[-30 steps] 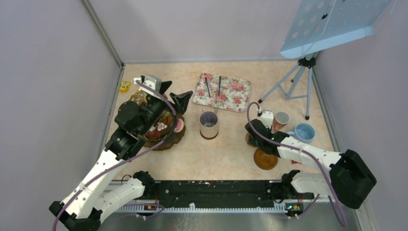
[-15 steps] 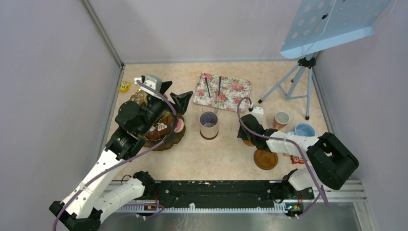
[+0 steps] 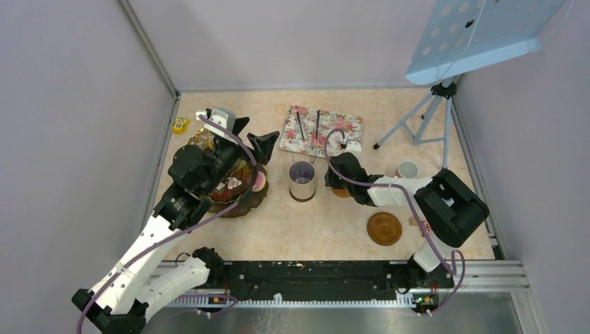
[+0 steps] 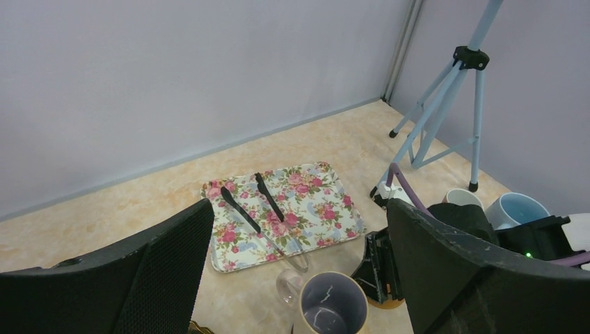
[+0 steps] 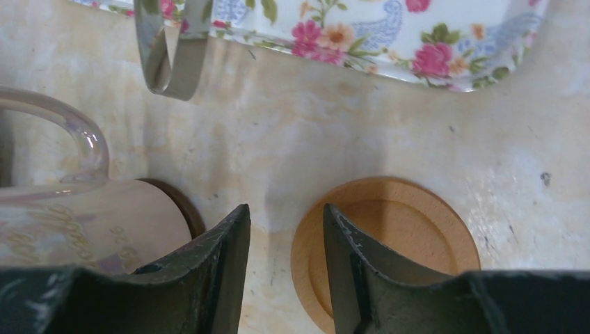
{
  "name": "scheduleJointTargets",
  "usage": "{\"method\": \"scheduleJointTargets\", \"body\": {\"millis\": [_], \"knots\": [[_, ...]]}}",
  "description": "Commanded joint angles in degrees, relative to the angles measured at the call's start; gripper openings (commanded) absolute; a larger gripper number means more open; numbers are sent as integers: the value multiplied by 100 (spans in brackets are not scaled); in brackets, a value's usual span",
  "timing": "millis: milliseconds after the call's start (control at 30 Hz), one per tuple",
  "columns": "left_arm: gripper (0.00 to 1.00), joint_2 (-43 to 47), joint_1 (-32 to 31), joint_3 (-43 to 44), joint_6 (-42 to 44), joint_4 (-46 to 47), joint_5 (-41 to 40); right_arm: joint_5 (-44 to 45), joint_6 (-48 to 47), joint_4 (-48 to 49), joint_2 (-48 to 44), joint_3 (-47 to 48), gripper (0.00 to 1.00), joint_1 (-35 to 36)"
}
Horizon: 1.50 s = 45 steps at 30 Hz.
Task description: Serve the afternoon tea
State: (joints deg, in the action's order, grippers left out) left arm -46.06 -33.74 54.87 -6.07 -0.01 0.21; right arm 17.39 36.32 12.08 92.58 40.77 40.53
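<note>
Across the surface point(image 3: 327, 233) from above: rose-patterned tray point(image 3: 344, 132) at the far middle with black tongs point(image 3: 300, 125) on it, round wooden platter point(image 3: 252, 203) of toy cakes point(image 3: 240, 184) at left with the left hand point(image 3: 252, 136) spread wide and empty by its far edge, and tall lilac mug point(image 3: 302, 179) just nearer than the tray, upright, long axis vertical, clear handle turned towards the tray. Only from the left wrist: light-blue mug point(image 4: 520, 209), masked from above by the right arm, beside the white cup point(image 4: 459, 197). Only from the right wrist: right hand point(image 5: 285, 209) slightly parted around nothing, beside a round orange coaster point(image 5: 410, 243) just right of the lilac mug.
</note>
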Motion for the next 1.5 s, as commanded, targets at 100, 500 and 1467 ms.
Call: {"method": "scheduleJointTargets", "body": {"millis": [100, 500, 1467], "knots": [[99, -74, 25, 41, -3, 229, -127, -296, -572, 238, -186, 571, 46, -72], [99, -69, 32, 16, -32, 257, -71, 3002, 12, -3514, -2720, 139, 66, -149], [99, -54, 63, 15, -72, 278, 138, 2691, 285, -2596, -1963, -444, 44, -1589]]}}
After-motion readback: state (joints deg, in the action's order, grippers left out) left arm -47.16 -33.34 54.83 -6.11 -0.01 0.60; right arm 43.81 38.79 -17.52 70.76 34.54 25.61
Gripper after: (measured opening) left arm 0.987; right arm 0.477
